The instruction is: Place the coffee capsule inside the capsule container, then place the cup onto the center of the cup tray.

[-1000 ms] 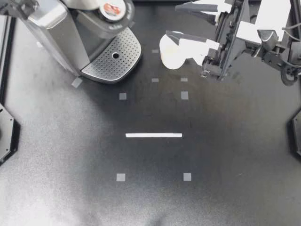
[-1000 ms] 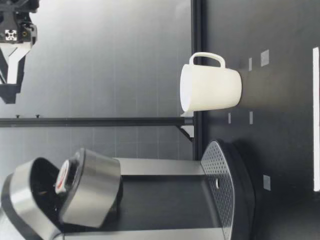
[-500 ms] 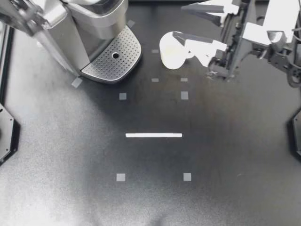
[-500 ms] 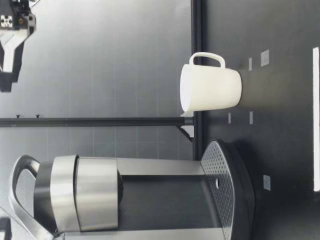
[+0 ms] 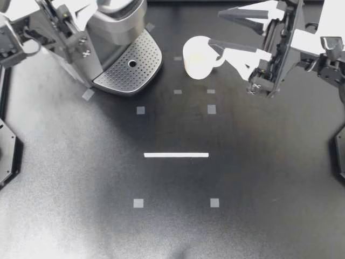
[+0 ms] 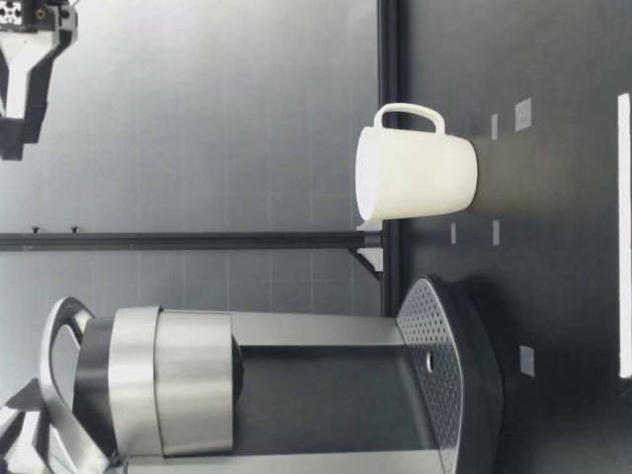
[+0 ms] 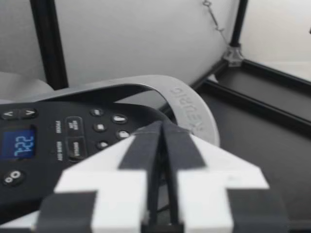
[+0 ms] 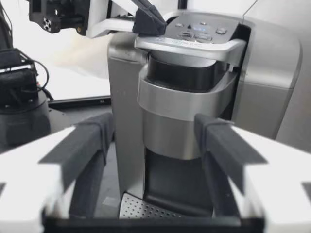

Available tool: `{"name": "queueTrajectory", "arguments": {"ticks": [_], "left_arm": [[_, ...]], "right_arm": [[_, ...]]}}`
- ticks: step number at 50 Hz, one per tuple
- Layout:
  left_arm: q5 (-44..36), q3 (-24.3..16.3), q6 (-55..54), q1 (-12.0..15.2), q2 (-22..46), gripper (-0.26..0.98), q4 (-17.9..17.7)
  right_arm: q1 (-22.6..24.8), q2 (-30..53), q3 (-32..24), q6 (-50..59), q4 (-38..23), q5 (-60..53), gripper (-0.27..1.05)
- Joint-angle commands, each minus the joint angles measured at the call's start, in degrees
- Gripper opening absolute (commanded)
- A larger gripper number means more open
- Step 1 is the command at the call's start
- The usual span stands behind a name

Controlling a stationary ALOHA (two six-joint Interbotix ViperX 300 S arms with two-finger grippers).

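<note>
The white cup point(image 5: 197, 58) stands upright on the table, right of the coffee machine point(image 5: 108, 32), its handle toward my right arm. The machine's lid is down and no capsule shows. The perforated cup tray point(image 5: 132, 67) at its base is bare. My left gripper point(image 5: 92, 7) is shut on nothing, its tips point(image 7: 161, 128) on the silver lid handle point(image 7: 192, 109). My right gripper point(image 5: 214, 28) hangs open high above the cup point(image 6: 420, 178), facing the machine point(image 8: 189, 97).
Small grey tape squares point(image 5: 211, 109) and a white tape strip point(image 5: 176, 155) mark the black table. A black frame rail point(image 6: 390, 118) runs along the table's far edge behind the cup. My right gripper point(image 6: 22, 99) is far above table level.
The machine's lid, open with the capsule showing a second ago, has swung down and closed. My left gripper has come into sight over the lid. My right arm drifted slightly right.
</note>
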Motion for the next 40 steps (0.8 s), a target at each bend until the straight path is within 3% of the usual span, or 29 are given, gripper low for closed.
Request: {"name": "queueTrajectory", "arguments": {"ticks": [1,19,40], "left_arm": [[-0.09,-1.49,-0.18,-0.53,0.53,0.10,0.18],[-0.09,-2.02,-0.44,-1.14,2.37,0.10,0.18],[0.88,-4.31,2.20,-5.98,4.57,0.10,0.18]], "right_arm": [[0.26,-0.97,-0.44,0.09,0.00,-0.62,0.65],[0.26,-0.97,0.26,0.09,-0.09,-0.44,0.65],[0.26,-1.32,1.05,-0.26,-0.18,3.69,0.65]]}}
